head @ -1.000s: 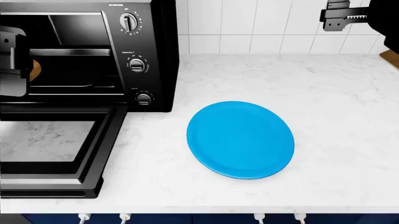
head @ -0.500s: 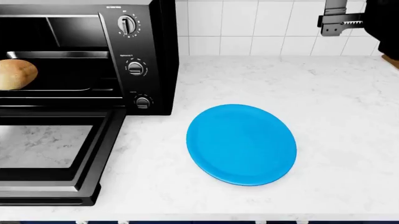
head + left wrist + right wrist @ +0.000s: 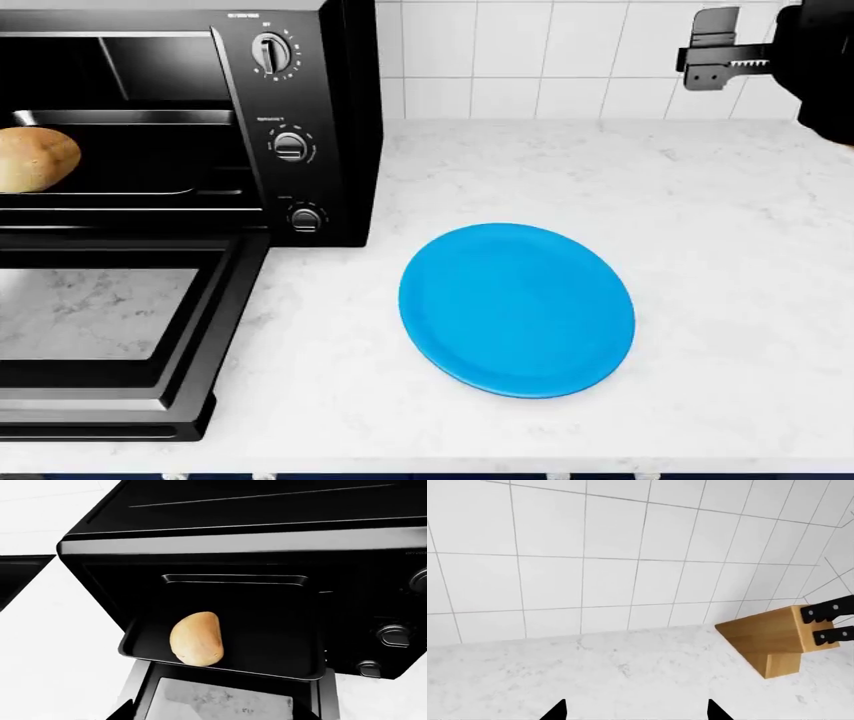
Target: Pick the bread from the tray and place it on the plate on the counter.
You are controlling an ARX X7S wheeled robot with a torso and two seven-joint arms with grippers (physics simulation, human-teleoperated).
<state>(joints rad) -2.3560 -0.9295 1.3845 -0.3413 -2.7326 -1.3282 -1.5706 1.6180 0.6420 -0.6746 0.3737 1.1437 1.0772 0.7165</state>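
Our left pincer has left the oven; it is wide open. The bread (image 3: 32, 158) sits ungrasped on the tray (image 3: 280, 655); the right pincer (image 3: 635, 712) is wide.

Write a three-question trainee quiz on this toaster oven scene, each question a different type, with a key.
1. True or false: the bread lies on the plate.
2. Multiple choice: the oven door is A) shut, B) folded down open, C) missing.
3. Fill in: beside the tiled wall, the right wrist view shows a wooden ___ block.

Key:
1. False; it sits on the tray inside the oven.
2. B
3. knife
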